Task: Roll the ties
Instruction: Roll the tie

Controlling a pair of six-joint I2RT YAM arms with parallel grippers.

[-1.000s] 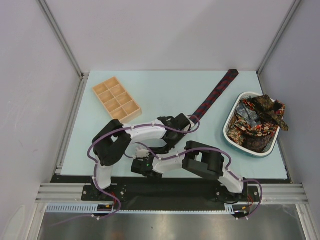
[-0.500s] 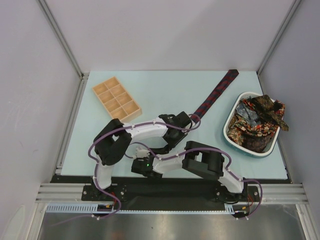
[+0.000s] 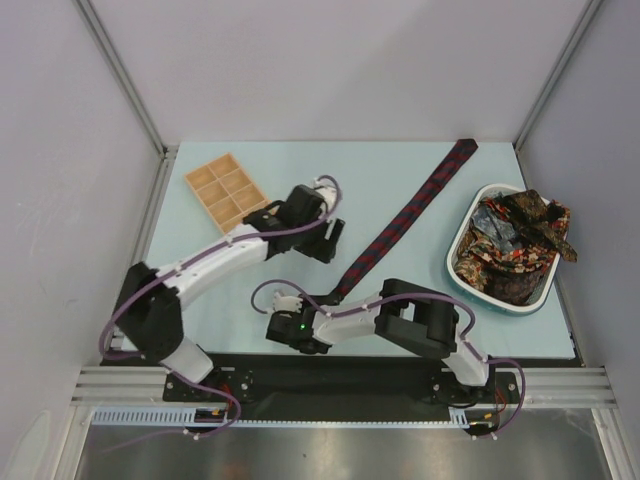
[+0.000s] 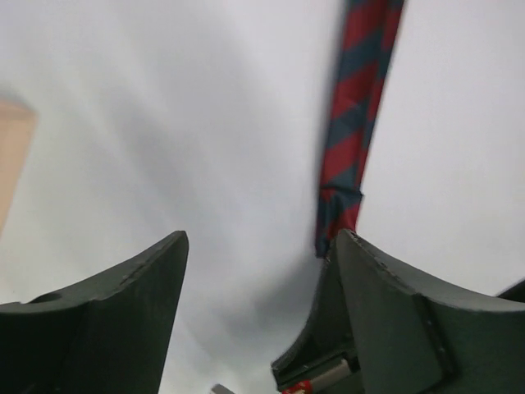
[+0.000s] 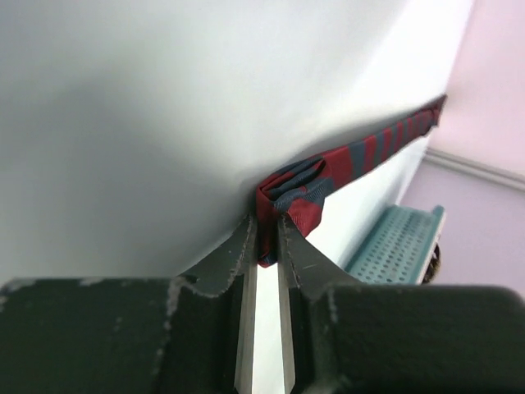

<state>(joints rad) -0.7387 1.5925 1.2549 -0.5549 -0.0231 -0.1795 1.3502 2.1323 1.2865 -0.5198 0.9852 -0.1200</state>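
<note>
- Plainly, the right gripper (image 5: 267,226) is clamped narrow on the folded near end of the striped tie (image 3: 410,208).
- From that pinch the tie runs straight, diagonally away toward the far right corner (its long axis is the rolling line).
- The left gripper (image 4: 258,246) hangs spread wide and empty, just left of the strip.
- The other ties (image 3: 515,245) lie heaped in the basket (image 3: 451,262), well right.

Tray (image 3: 232,197) at upper left of the desk (image 3: 300,170); lone tie (image 3: 410,215) runs diagonally from centre to upper right; basket (image 3: 462,238) at right holds heaped ties (image 3: 515,245); left claw (image 3: 325,241) between tray and lone tie.
</note>
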